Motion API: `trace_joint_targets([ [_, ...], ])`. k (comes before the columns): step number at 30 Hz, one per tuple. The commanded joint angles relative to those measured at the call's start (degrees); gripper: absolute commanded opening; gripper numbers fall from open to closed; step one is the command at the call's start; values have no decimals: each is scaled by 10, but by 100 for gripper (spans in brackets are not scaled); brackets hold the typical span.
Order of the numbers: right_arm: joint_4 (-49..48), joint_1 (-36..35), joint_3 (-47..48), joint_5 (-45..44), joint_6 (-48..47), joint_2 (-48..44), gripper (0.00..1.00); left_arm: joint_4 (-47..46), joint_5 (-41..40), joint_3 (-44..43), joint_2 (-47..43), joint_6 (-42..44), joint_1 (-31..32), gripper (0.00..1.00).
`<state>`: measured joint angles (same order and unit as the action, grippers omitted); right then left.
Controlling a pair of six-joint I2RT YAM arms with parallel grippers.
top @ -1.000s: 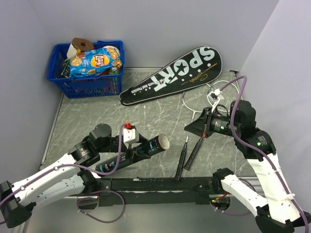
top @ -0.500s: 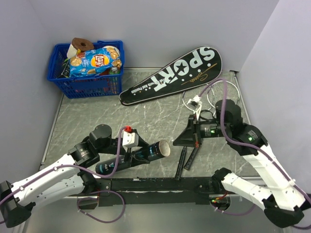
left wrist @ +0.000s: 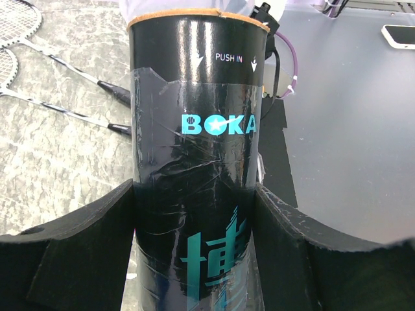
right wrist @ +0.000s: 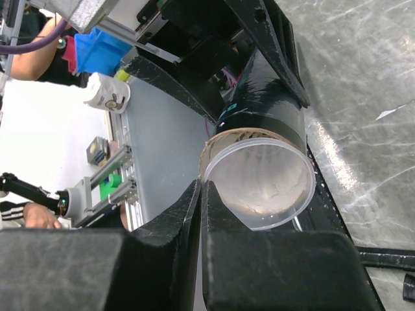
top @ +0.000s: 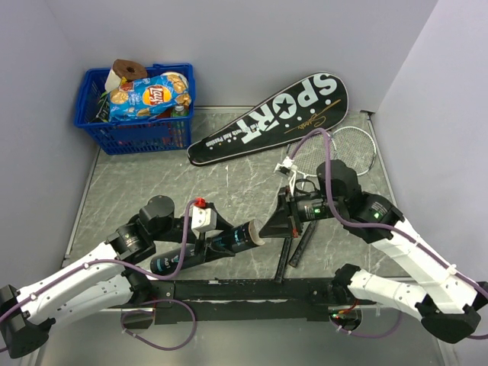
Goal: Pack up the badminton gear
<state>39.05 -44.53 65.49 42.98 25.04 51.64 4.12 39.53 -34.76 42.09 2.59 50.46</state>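
Note:
My left gripper [top: 207, 242] [left wrist: 194, 192] is shut on a dark cylindrical tube [top: 235, 238] [left wrist: 194, 123] lettered "BOKA", held lying with its open mouth toward the right. My right gripper [top: 268, 227] [right wrist: 200, 186] is shut on the rim of a clear plastic lid [right wrist: 262, 184], which stands right at the mouth of the tube [right wrist: 266, 103]. Two silver rackets [top: 339, 146] lie at the right, their black handles [top: 285, 253] near the front edge. The black "SPORT" cover [top: 282, 114] lies at the back.
A blue basket [top: 130, 134] of snacks stands at the back left corner. The racket shafts [left wrist: 61, 87] lie just to the right of the tube. A black rail [top: 252, 288] runs along the table's near edge between the arm bases.
My right arm has swung left and forward from above the racket handles, bringing the lid up to the tube's mouth. The left gripper and tube barely shifted.

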Motion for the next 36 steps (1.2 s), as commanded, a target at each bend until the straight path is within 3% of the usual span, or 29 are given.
trace_joint_targets([
  [1,-29,-25,6,-23,7,11,6,-30,2,-19,-13,4,3,1],
  [17,-61,-57,-6,-37,19,30,8,-27,-2,-20,-18,6,3,1],
  [22,-76,-62,-11,-35,24,36,14,-29,-3,-20,-19,6,3,1],
  [28,-120,-70,-32,-19,43,30,29,-31,-2,-18,-21,5,3,1],
  [36,-195,-82,-81,-4,89,25,39,-37,-3,-15,-29,2,3,1],
])
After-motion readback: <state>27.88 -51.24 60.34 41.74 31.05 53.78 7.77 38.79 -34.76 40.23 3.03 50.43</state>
